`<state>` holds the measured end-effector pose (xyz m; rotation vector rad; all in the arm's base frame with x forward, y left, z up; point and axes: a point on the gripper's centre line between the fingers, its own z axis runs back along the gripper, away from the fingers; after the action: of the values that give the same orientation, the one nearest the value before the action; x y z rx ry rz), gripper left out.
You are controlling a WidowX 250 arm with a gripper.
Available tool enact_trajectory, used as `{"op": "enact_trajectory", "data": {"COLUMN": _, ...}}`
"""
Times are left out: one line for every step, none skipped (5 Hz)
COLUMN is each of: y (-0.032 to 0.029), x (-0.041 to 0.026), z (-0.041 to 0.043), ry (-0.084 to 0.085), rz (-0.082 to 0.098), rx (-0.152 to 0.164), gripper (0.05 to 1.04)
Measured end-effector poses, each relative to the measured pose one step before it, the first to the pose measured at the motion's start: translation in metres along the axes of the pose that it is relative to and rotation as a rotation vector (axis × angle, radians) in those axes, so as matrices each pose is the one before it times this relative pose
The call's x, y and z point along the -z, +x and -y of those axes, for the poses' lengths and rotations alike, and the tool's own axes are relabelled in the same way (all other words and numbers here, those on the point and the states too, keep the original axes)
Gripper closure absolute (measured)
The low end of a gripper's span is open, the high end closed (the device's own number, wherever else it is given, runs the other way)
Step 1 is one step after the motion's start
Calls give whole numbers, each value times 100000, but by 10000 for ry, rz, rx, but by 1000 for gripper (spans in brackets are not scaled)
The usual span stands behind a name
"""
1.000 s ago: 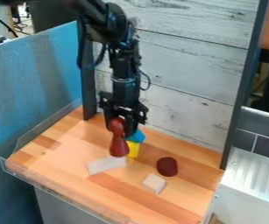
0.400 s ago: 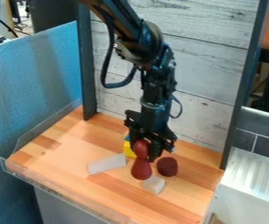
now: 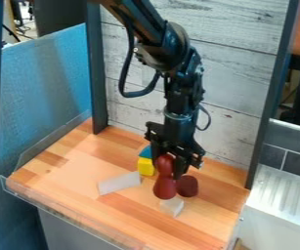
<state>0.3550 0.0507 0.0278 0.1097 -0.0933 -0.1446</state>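
Where the tool (image 3: pixel 168 170) hangs above the counter (image 3: pixel 80 181): closed on the red pin (image 3: pixel 164 188), near its upper end.
Red pin: upright, just beside the dark red piece (image 3: pixel 187 186) and small white block (image 3: pixel 172 206); base contact with counter, cannot tell.
Grasp: judged complete, 1 piece held.
Release: judged undone.
Yellow block (image 3: pixel 145 167): near the pin, under the blue block (image 3: pixel 145 153).
White slab (image 3: pixel 119 183): flat on the counter, ungrasped.

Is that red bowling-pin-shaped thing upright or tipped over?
Upright: the red pin-shaped piece has its narrow knob uppermost, at the gripper.
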Motion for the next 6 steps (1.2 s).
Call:
{"op": "enact_trajectory", "data": {"y": 123, "x": 556, "z": 472, "ry": -47, "rz": -150, "rx": 25, "gripper": 500}}
{"op": "enact_trajectory", "data": {"y": 83, "x": 402, "z": 167, "ry": 74, "rz": -18, "rx": -77, "gripper": 500}}
{"op": "enact_trajectory", "data": {"y": 110, "x": 592, "z": 421, "ry": 60, "rz": -36, "rx": -24, "gripper": 500}}
{"op": "enact_trajectory", "data": {"y": 181, "x": 497, "z": -28, "ry": 69, "rz": 27, "rx": -6, "gripper": 500}}
{"op": "enact_trajectory", "data": {"y": 442, "x": 47, "z": -18, "ry": 15, "rz": 276, "rx": 6, "gripper": 500}}
{"op": "enact_trajectory", "data": {"y": -49, "x": 589, "z": 193, "ry": -91, "rz": -81, "rx": -2, "gripper": 425}}
